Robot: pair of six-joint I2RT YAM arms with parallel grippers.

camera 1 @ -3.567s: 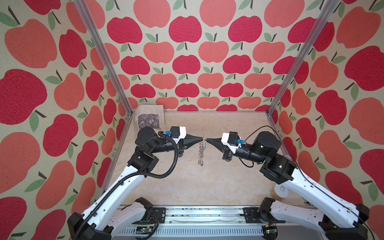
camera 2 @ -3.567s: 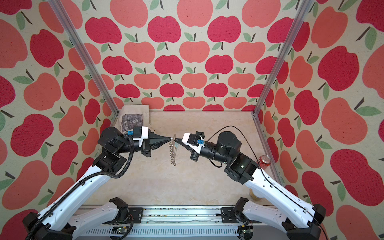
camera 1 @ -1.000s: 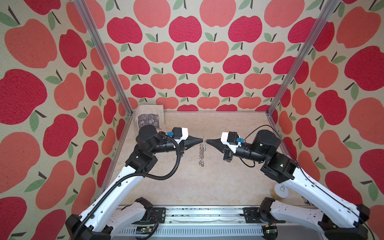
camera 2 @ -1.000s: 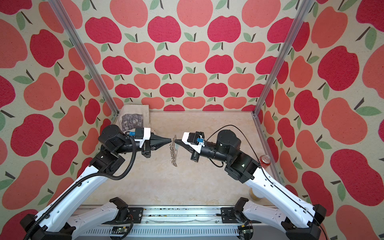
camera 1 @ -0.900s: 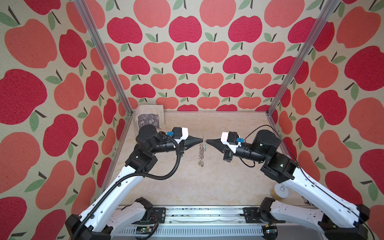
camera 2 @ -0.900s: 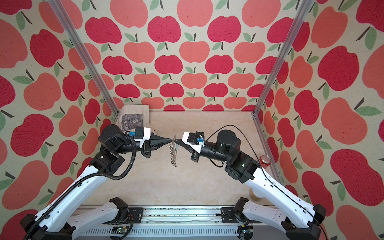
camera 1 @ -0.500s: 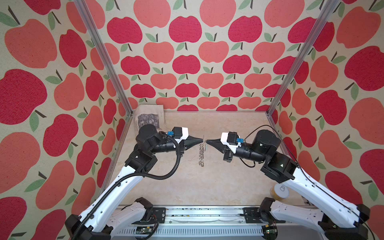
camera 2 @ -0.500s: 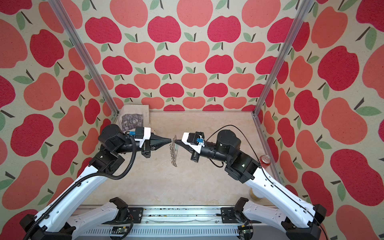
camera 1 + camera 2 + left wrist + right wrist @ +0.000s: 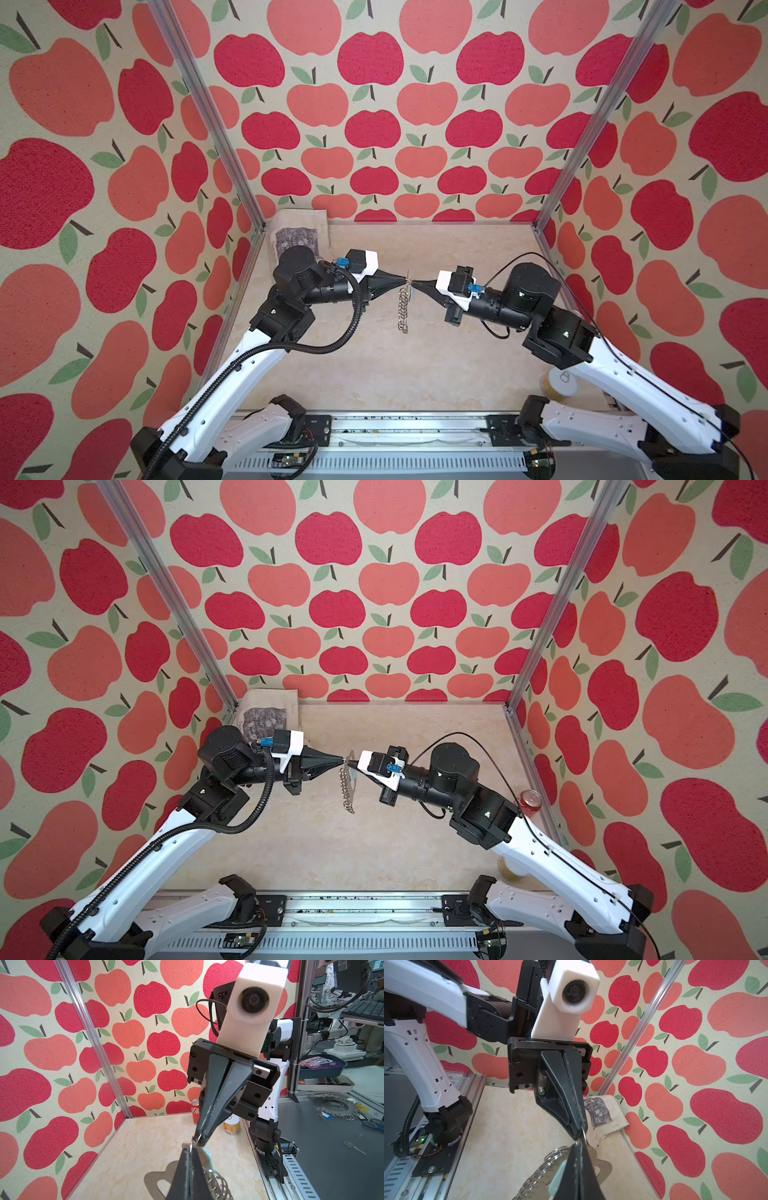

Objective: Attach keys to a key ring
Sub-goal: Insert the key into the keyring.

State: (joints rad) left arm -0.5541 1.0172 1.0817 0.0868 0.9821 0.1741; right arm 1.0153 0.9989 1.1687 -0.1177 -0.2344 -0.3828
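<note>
1. In a top view, the left gripper [image 9: 402,281] and the right gripper [image 9: 415,284] meet tip to tip above the table [image 9: 415,374]. They are well apart from the printed cloth [image 9: 297,232], out toward the table's middle. Both pairs of jaws are pressed together. The key ring [image 9: 402,309] hangs edge-on from the meeting point, clear of the cloth. The pale blue key [image 9: 411,294] sits just beside its upper part, on the side away from the cloth.
2. In a top view, the left gripper [image 9: 341,761] and right gripper [image 9: 352,764] are again both closed. The key ring [image 9: 347,789] dangles below them with its row of rings on the side away from the cloth [image 9: 270,712]. A red can [image 9: 530,802] stands at the table edge opposite the cloth.
3. Left wrist view: the left gripper [image 9: 190,1149] has its jaws together, nipping a small wire ring [image 9: 194,1142] of the key ring [image 9: 153,1180]. The right gripper [image 9: 200,1139] is closed on the same ring from the other side. The key [image 9: 207,1157] hangs by the right gripper's finger. The cloth is not seen here.
4. Right wrist view: the right gripper [image 9: 577,1146] is clamped on the wire ring [image 9: 581,1139], opposite the closed left gripper [image 9: 580,1133]. The key [image 9: 557,1180] lies against the right finger, on the side away from the cloth [image 9: 600,1111]. The plate of the key ring [image 9: 602,1167] is on the cloth side.
</note>
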